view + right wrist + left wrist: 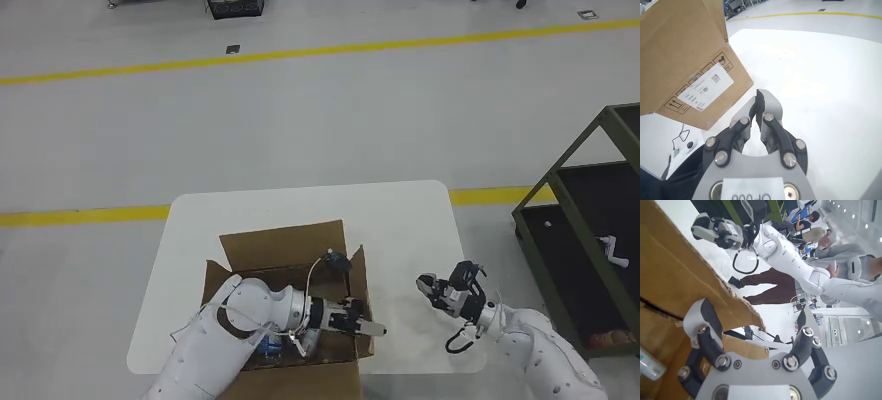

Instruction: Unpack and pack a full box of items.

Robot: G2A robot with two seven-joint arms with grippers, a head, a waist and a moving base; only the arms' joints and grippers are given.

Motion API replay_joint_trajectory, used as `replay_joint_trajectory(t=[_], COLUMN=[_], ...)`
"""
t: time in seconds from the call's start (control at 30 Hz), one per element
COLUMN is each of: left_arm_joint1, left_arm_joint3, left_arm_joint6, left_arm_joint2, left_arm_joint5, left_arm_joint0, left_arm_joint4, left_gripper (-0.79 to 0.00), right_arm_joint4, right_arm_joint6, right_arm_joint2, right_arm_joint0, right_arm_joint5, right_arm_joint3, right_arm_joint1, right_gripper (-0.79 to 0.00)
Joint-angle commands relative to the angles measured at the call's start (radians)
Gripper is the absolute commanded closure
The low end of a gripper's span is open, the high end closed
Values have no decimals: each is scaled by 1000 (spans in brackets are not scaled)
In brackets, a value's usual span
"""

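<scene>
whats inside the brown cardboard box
A clear plastic bottle lies inside the brown cardboard box, near the open left gripper. The white arm hides the rest.

The box (687, 56) is made of matt brown cardboard, rough where its edge is torn. A smooth white paper label (706, 87) is stuck on it. The table (810, 75) is finished smooth and white. The right gripper (757, 106) is made of dull grey metal with black rubbery pads (760, 103).

We find an open cardboard box (285, 245) on the white table (400, 215). The left gripper (366, 327) sits over the box's right wall. The right gripper (428, 288) hangs above bare tabletop, near the box. A green rack (600, 215) stands beyond the table's right edge.
</scene>
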Motion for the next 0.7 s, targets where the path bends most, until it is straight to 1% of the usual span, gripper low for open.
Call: replay_joint_trajectory(t=[0.0,0.13,0.2,0.33,0.4,0.43,0.5,0.57,0.6,0.63,0.67], left_arm_joint1=[-5,-14,-18,-24,-26,-26,-26,-26,-25,-25,-24], left_arm_joint3=[10,33,42,59,64,66,70,73,75,76,76], left_arm_joint6=[22,55,65,79,81,83,84,80,79,77,77], left_arm_joint2=[32,71,85,114,123,125,129,130,129,129,129], left_arm_joint5=[-6,-6,-4,4,7,7,9,9,9,10,9], left_arm_joint0=[-16,-34,-42,-54,-60,-61,-62,-62,-62,-62,-62], left_arm_joint4=[63,90,93,116,127,127,128,127,127,126,126], left_gripper=[-785,-785,-785,-785,-785,-785,-785,-785,-785,-785,-785], right_arm_joint4=[22,75,116,221,285,323,396,512,563,607,649], right_arm_joint6=[26,53,60,113,156,176,228,282,310,340,371], right_arm_joint2=[40,103,127,155,154,148,129,96,80,62,42], right_arm_joint0=[-34,-99,-126,-146,-142,-138,-126,-100,-84,-69,-54], right_arm_joint5=[4,-6,-30,-106,-131,-131,-131,-131,-131,-131,-131], right_arm_joint3=[-40,-122,-152,-172,-168,-169,-151,-124,-119,-116,-112], right_arm_joint1=[9,23,28,37,40,41,44,44,44,45,45], right_gripper=[0,0,0,-209,-283,-302,-314,-280,-280,-286,-311])
